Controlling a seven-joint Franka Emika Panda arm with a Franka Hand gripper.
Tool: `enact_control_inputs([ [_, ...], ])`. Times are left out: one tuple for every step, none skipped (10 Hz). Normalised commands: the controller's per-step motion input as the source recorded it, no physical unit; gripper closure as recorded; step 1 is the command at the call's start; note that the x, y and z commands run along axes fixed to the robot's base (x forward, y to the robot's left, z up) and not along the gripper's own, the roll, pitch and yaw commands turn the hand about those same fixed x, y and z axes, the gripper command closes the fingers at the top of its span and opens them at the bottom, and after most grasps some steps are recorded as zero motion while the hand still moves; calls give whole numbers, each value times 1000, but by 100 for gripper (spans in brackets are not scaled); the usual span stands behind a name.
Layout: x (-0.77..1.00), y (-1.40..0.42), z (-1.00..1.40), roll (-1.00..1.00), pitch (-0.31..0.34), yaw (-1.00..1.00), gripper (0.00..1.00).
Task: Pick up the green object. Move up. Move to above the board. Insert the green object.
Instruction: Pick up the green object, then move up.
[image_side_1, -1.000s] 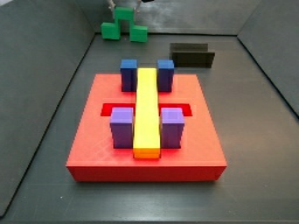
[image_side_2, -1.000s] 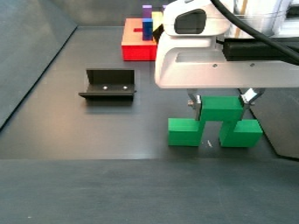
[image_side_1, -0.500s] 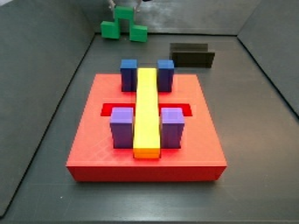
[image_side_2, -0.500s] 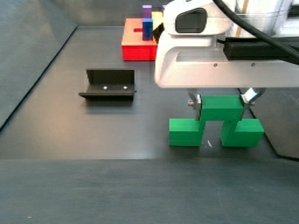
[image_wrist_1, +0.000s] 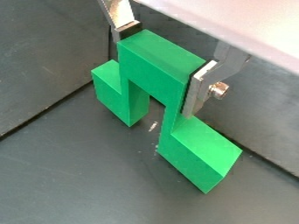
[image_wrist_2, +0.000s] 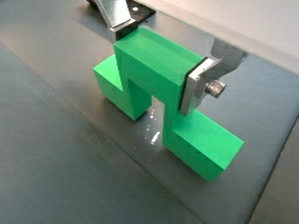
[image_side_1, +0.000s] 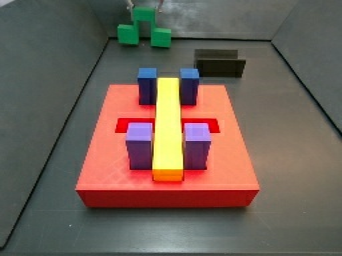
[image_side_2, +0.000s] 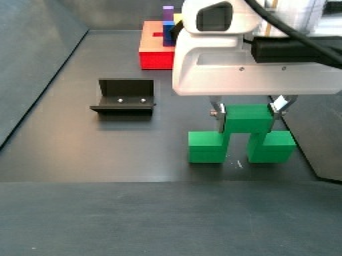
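Moved vs 1 s ago: gripper (image_wrist_2: 165, 54) + green object (image_wrist_1: 160, 86) shifted slightly sideways | fingers clamped its middle cube | piece at far floor end, well apart from board (image_side_1: 167, 178) | grip done, no move-up yet.

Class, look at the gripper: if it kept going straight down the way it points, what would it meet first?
The gripper points down, its fingers astride the raised middle of the green object. Going on, the fingers would press the held green object onto the dark floor.

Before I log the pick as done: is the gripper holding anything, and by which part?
The gripper is clamped on the green object, its fingers on the two opposite sides of the raised middle cube.
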Motion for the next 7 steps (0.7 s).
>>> enact_control_inputs([
  [0,0,0,0,0,0,100],
  [0,0,0,0,0,0,100],
  [0,0,0,0,0,0,100],
  [0,0,0,0,0,0,100],
  [0,0,833,0,0,0,100],
  [14,-9,830,1,-1,38,100],
  [-24,-23,641,20,49,39,100],
])
